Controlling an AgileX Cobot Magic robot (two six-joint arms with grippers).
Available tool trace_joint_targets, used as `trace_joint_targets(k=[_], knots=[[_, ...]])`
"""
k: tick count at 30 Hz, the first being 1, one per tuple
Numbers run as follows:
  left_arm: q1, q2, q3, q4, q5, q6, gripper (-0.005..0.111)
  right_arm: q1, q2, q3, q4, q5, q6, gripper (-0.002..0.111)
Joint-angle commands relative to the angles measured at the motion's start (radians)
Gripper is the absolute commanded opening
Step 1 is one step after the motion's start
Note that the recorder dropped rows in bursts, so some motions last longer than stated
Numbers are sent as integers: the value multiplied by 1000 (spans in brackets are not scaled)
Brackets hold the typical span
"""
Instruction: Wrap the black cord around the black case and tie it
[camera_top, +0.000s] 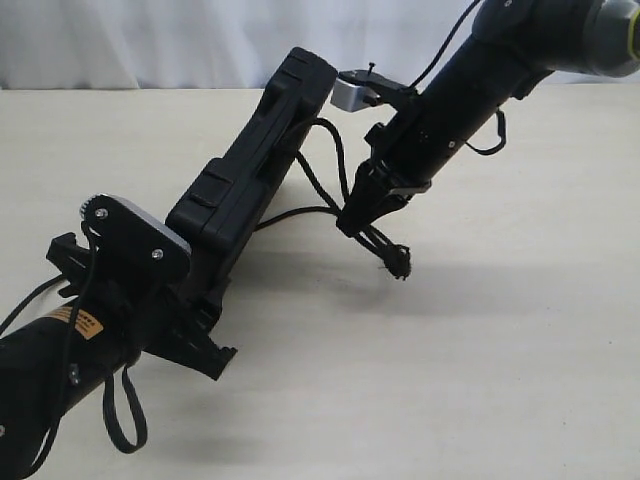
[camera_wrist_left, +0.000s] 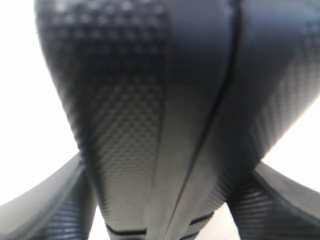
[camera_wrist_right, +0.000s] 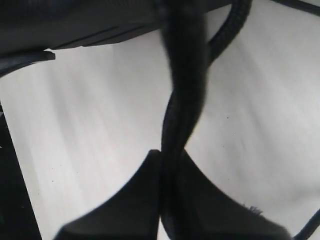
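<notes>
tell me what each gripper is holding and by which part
The left gripper clamps the black case at its lower end, the case tilted up. The right gripper pinches the black cord just above its knotted end.

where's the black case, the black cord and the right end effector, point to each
black case (camera_top: 250, 170), exterior view, on its broad face, mid-length
black cord (camera_wrist_right: 184, 90), right wrist view, on the twisted strands just beyond the fingertips
right end effector (camera_top: 351, 227), exterior view, between its fingertips, closed on the cord

You see the black case (camera_wrist_left: 125, 130): matt plastic, finely dimpled. Your black cord (camera_wrist_right: 184, 95) looks braided, matt. Table (camera_top: 480, 380): pale, smooth.
</notes>
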Motion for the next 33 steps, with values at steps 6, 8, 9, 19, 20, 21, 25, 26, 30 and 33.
trace_joint_targets(k=[6,8,9,19,20,21,25,26,30,33], knots=[[0,8,6,-16,59,-17,0,2,-73,31,-129,-81,11,4],[0,8,6,-24,59,-17,0,2,-110,57,-129,-140,11,4],[0,8,6,-25,59,-20,0,2,-130,78,-129,-181,11,4],[0,8,6,-25,59,-46,0,69,-291,393,-145,-659,-4,4],[0,8,6,-25,59,-46,0,86,-308,420,-145,-719,-4,4],[0,8,6,-26,60,-46,0,103,-324,454,-145,-784,3,4],[0,8,6,-48,61,-46,0,168,-363,577,-145,-1031,51,4],[0,8,6,-55,69,-46,0,180,-367,606,-145,-1078,58,4],[0,8,6,-59,69,-51,0,243,-369,723,-127,-1347,74,4],[0,8,6,-59,71,-76,0,257,-367,786,-25,-1514,64,4]])
